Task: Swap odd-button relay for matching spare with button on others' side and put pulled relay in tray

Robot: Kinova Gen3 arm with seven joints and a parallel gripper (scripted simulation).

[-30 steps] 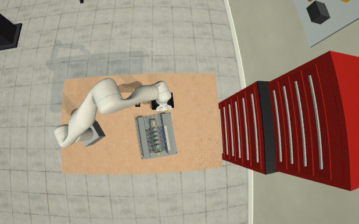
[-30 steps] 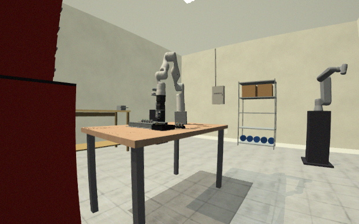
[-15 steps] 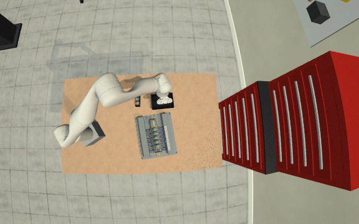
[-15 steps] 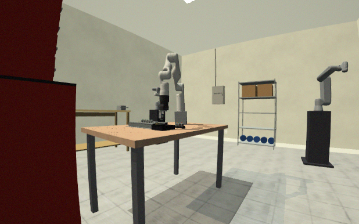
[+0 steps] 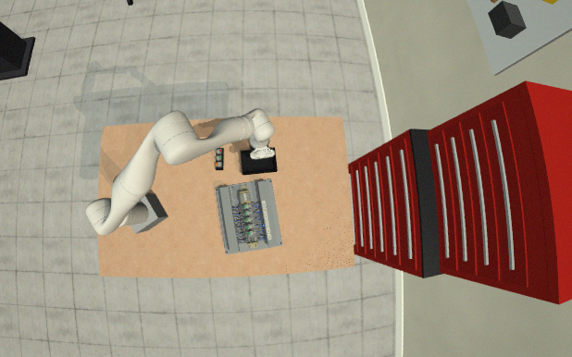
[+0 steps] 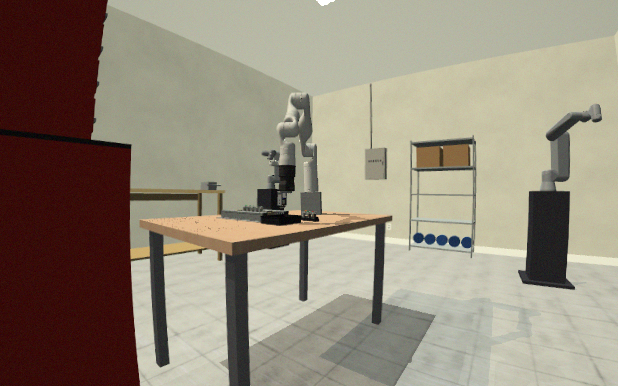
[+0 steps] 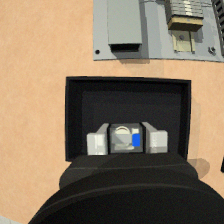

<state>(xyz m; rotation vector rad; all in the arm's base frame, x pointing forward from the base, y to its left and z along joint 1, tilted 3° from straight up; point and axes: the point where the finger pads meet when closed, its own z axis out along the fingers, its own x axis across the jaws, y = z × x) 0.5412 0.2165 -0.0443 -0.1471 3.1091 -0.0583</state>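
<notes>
We see the gripper [image 7: 126, 139] clamped half-closed on a relay [image 7: 123, 137], a clear-topped grey block with a blue button, poised above the black tray [image 7: 75, 120] near the desk's [image 5: 302, 185] far edge.

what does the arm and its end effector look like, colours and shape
The arm is smooth, rounded and off-white, with thin seam lines at the joints and no visible cables or markings. It stands on a grey block base. The end effector has a bulky black body and two pale grey, blocky fingers.
</notes>
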